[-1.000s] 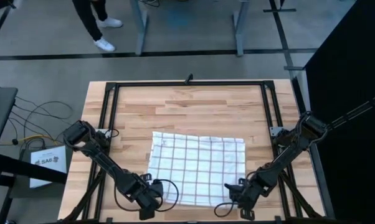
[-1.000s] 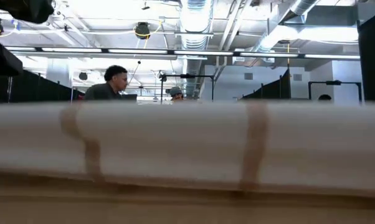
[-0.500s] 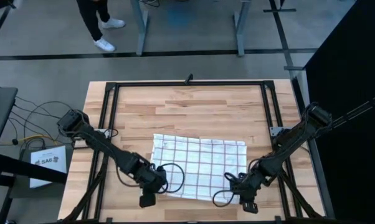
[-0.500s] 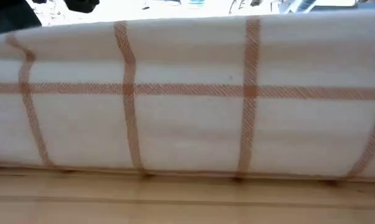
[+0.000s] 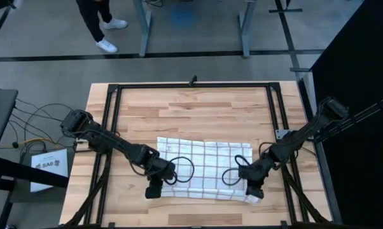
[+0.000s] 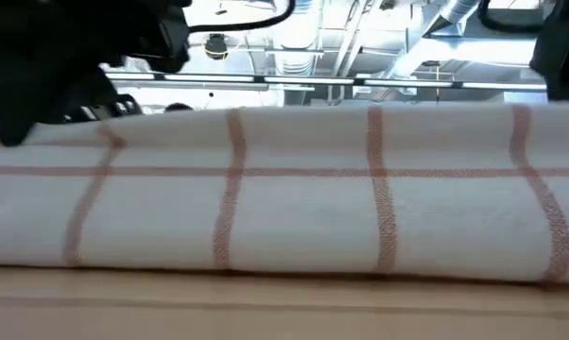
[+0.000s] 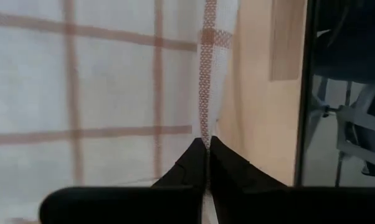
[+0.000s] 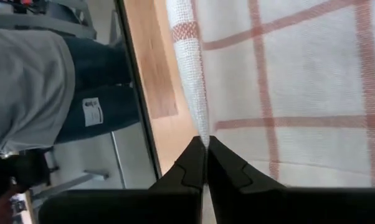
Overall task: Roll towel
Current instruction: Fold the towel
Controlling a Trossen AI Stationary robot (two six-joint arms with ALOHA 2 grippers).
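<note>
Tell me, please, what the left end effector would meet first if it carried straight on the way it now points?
Probably only more towel: the left end effector, shut on the towel's edge, looks along the cloth lying ahead of it. Depth is hard to judge.

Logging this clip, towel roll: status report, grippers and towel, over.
Left gripper shut on the towel at its near-left corner. Right gripper shut on its near-right corner. Near edge lifted and folded over, not yet a roll. Nothing in the way.
</note>
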